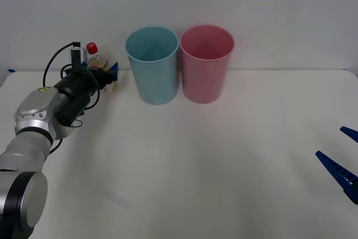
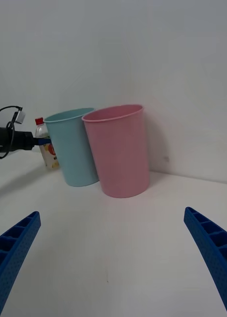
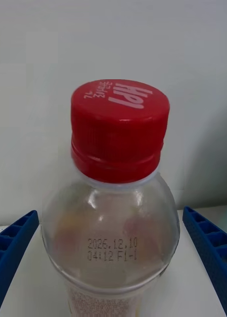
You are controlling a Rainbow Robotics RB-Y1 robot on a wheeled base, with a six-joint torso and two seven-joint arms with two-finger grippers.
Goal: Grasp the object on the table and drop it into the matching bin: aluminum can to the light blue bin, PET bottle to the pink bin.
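The PET bottle (image 1: pixel 96 60) is seen upright on the tabletop (image 1: pixel 196 160), left of the light blue bin (image 1: pixel 152 65), straddled by the open left pincer (image 1: pixel 106 74) but not yet clamped. Grasping, carrying and dropping into the pink bin (image 1: pixel 206 64) are left. The right pincer (image 1: pixel 341 163) is parked open, empty.

L arm: silver-grey rounded joint housings, with a black forearm section toward the wrist. A small yellow label is noted on the silver-grey housing. Black cable is looped above the wrist; a small white block is mounted on top. L hand (image 1: pixel 106 71): blue fingers. R hand (image 1: pixel 342 158): fingers (image 2: pixel 212 252) blue, ribbed, tapered, with dotted surface texture.
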